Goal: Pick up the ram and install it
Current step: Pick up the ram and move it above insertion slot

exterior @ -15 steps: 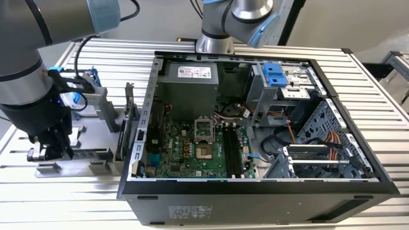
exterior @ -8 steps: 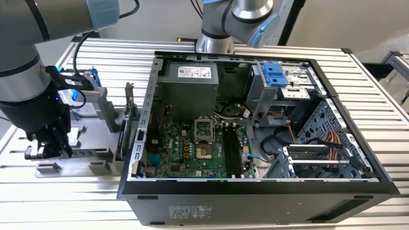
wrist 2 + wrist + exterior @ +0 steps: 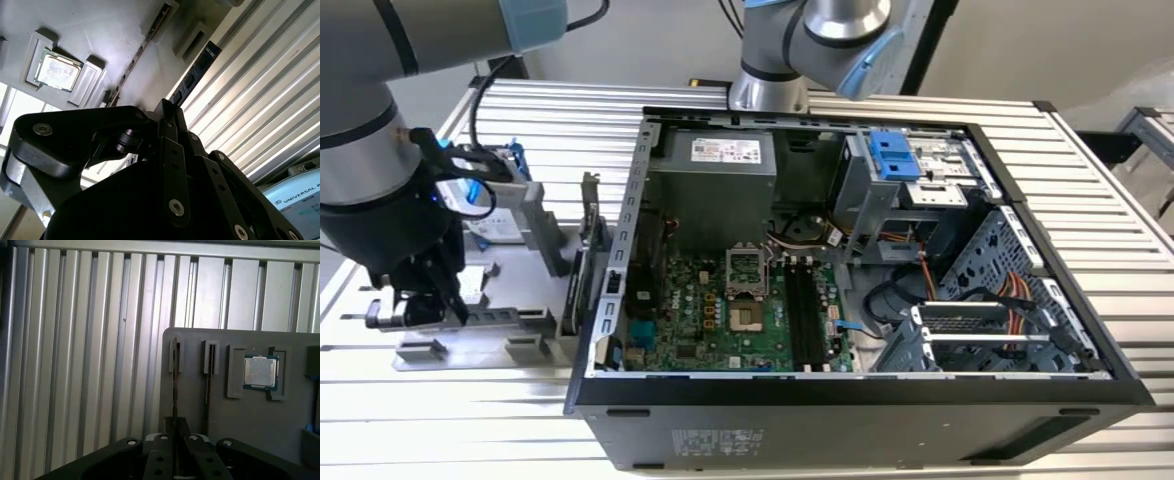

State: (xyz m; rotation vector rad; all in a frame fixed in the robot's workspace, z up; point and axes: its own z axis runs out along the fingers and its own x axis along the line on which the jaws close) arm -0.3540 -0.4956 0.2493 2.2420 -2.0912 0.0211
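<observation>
Our gripper (image 3: 173,435) looks pinched shut on the ram (image 3: 173,382), which is already lifted out of its slot in the matte grey holder (image 3: 250,422) on the ribbed metal surface (image 3: 75,365). We'd fit it straight down with no twisting, since it's a thin, stiff board going into a narrow slot.

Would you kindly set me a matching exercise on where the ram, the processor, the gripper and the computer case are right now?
Things:
1. ram
2. processor
3. gripper
4. computer case

Places:
A. lying open on the table
B. flat in a pocket of the tray
C. held in the jaws, clear of its tray slot
D. over the tray, at the ram

Pairs: 1-C, 2-B, 3-D, 4-A
</observation>
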